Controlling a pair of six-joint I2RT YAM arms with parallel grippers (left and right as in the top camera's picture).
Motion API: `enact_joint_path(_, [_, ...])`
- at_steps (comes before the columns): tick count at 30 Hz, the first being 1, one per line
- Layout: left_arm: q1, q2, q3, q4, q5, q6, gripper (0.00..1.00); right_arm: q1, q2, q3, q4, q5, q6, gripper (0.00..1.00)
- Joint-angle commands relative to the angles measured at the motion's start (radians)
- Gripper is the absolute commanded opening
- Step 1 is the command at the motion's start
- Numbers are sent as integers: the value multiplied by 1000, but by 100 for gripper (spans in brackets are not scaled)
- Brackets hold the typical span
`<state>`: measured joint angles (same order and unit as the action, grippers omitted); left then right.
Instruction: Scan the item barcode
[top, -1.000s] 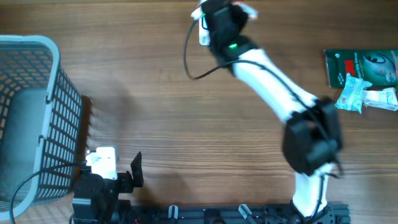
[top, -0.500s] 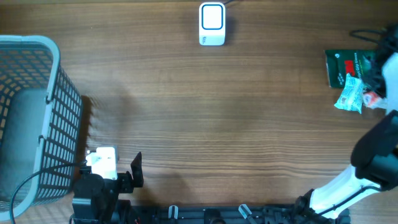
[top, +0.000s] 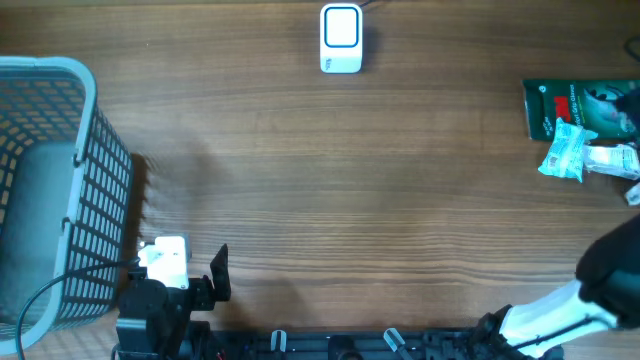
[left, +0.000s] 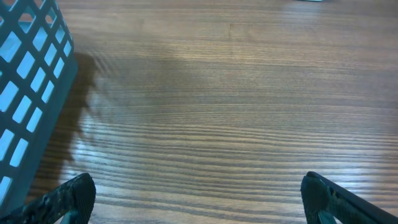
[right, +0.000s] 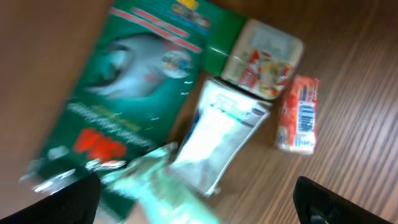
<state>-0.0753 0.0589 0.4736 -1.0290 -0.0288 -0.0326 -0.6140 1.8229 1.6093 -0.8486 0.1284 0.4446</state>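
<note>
From above, the wooden table (top: 350, 170) carries a white barcode scanner (top: 341, 38) at the top centre of the frame, window facing up. The goods lie well apart from it at the right edge: a green printed packet (top: 580, 105) with a crinkled pale-blue wrapper (top: 562, 155) resting on its lower edge and a white sachet (top: 610, 158) beside that. The right wrist view, somewhat blurred, looks down on the same heap. The green packet fills the upper left, the pale wrapper sits at the bottom centre, and the white sachet runs slantwise through the middle. A small cream pack with red print (right: 264, 59) lies above the sachet. To its right, just beside it on bare wood, lies a little orange packet (right: 298, 115) showing a barcode on its top face. The right gripper (right: 193, 202) hangs over the heap with its jaws spread wide and nothing between them; its dark fingertips (right: 320, 199) show only in the bottom corners. The right arm (top: 590, 290) sits in the lower right corner of the overhead frame. The left gripper (left: 196, 199) is also spread wide and empty, over bare wood in the lower left. It is next to a grey-blue mesh basket (top: 85, 90) against the left edge.
</note>
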Motion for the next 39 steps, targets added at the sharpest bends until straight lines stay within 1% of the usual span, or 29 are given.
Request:
enact_joint_path(1, [3,-5,-2,5,1,-6,100,14,-239,40,-40,-244,-82,100])
enact_joint_path(4, [3,-5,-2,5,1,-6,100,53,-430,40,-110,-348,-201,100])
enact_joint_path(6, [3,-5,-2,5,1,-6,100,61,-570,40,-151,-456,-219,100])
enact_joint_path(7, [3,-5,-2,5,1,-6,100,61,-662,40,-173,-545,-243,100])
enact_joint_path(9, [3,-5,-2,5,1,-6,100,61,-798,40,-212,-628,-225,100])
enact_joint_path(10, [3,-5,-2,5,1,-6,100,61,-879,40,-257,-624,-170,100])
enact_joint_path(12, [3,-5,-2,5,1,-6,100,61,-1009,40,-329,-624,-109,100])
enact_joint_path(14, [3,-5,-2,5,1,-6,100,61,-1107,40,-373,-623,-100,100])
enact_joint_path(15, [3,-5,-2,5,1,-6,100,61,-1155,40,-399,-610,-105,100])
enact_joint_path(17, [3,-5,-2,5,1,-6,100,61,-1211,40,-426,-521,-105,100])
enact_joint_path(20, [3,-5,-2,5,1,-6,100,60,-1243,40,-502,-566,-219,100])
enact_joint_path(22, [3,-5,-2,5,1,-6,100,61,-1247,27,-507,-571,-236,100])
enact_joint_path(24, [3,-5,-2,5,1,-6,100,80,-1256,15,-491,-571,-237,100])
enact_joint_path(26, [3,-5,-2,5,1,-6,100,138,-1275,-1,-458,-566,-264,100])
enact_joint_path(27, [3,-5,-2,5,1,-6,100,188,-1298,-24,-426,-527,-261,100])
enact_joint_path(31, [3,-5,-2,5,1,-6,100,282,-1396,-154,-336,-450,-262,100])
enact_joint_path(34, [3,-5,-2,5,1,-6,100,369,-1508,-333,-191,-441,-259,100])
enact_joint_path(36, [3,-5,-2,5,1,-6,100,430,-1614,-507,-54,-435,-248,100])
enact_joint_path(37, [3,-5,-2,5,1,-6,100,458,-1668,-609,8,-410,-198,100])
enact_joint_path(39, [3,-5,-2,5,1,-6,100,487,-1724,-736,79,-389,-140,100])
